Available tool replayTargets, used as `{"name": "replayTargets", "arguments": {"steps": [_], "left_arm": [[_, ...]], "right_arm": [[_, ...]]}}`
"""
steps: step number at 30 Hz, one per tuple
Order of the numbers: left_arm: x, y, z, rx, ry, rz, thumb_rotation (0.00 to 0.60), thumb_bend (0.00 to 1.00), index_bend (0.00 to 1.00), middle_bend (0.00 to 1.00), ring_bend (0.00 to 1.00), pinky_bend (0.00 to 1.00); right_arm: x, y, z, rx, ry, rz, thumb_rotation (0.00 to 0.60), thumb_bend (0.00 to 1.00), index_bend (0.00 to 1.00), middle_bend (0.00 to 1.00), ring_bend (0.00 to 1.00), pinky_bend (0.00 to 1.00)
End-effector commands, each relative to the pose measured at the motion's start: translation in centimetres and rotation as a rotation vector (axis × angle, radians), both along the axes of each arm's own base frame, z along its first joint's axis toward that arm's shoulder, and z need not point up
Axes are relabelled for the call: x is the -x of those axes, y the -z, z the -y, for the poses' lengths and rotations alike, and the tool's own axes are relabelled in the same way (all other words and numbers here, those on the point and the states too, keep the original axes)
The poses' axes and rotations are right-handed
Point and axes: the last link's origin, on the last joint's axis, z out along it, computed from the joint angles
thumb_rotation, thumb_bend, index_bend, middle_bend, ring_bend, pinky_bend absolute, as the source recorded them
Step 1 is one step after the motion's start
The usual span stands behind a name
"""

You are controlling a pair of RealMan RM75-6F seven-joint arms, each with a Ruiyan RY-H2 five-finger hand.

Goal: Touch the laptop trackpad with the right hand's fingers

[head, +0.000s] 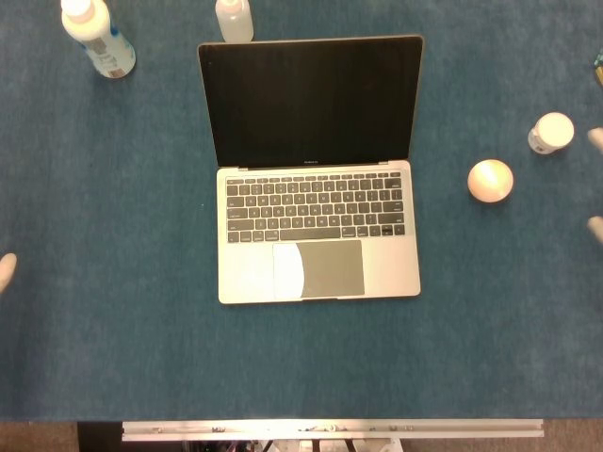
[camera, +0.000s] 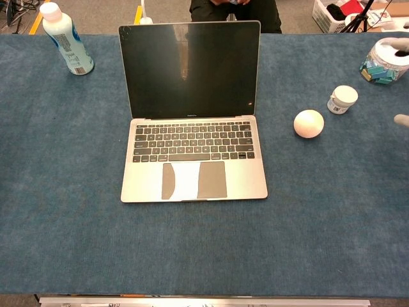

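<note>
Only pale, blurred fingertips of the right hand show.

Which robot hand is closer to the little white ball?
The right hand. Only its blurred fingertips show at the right edge, a short way right of the ball. The left hand barely peeks in at the far left edge, past the laptop.
</note>
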Motion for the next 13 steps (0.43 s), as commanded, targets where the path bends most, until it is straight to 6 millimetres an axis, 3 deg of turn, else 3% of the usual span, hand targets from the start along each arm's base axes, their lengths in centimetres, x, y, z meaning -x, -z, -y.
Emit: {"name": "replayTargets", "arguments": {"steps": [1,13], "left_arm": [[-0.08,0.06,-0.09,-0.001,0.003,0.0,0.6,0.25,0.19,0.14,0.09,0.08],[-0.15,0.44,-0.41,0.013,0.009,0.001,0.6,0.25,0.19,0.14,0.09,0.08]], "right_arm": [[0.81,-0.98,-0.31,0.04,0.026,-0.006,0.572,0.22,0.05,0.18,0.03,0.02],[1.28,-0.74,-0.72,0.04,0.048,0.003,0.597,0.22,0.06,0.18,0.03,0.02]]}}
